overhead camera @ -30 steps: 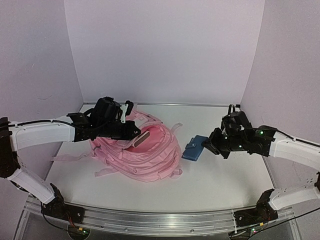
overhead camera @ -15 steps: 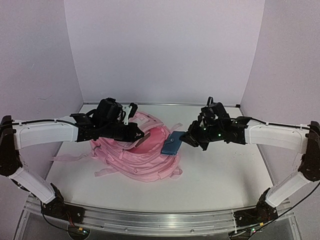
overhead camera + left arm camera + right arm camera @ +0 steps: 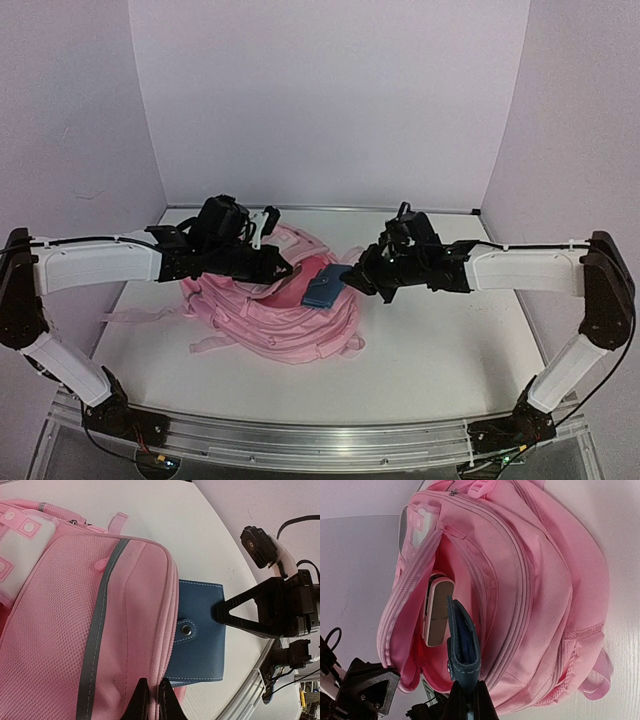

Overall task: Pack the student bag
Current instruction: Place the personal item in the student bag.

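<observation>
The student bag [image 3: 270,315] is a large pink backpack lying left of the table's middle, its main pocket gaping toward the right. My left gripper [image 3: 279,268] is shut on the pocket's zip edge [image 3: 167,630] and holds it lifted; in the left wrist view its tips [image 3: 151,684] pinch that pink seam. My right gripper [image 3: 353,279] is shut on a blue snap wallet [image 3: 323,289]. The wallet [image 3: 462,640] stands edge-on at the mouth of the open pocket, above the right gripper [image 3: 466,689]. A pale flat case [image 3: 436,612] lies inside the bag [image 3: 545,575].
Loose pink straps [image 3: 130,315] trail left of the bag on the white table [image 3: 440,340]. Lilac walls close the back and both sides. An aluminium rail [image 3: 300,440] runs along the near edge between the arm bases.
My right arm has carried the blue wallet leftward from beside the bag to the open pocket's mouth. The left gripper keeps its hold on the zip edge, shifted slightly right.
</observation>
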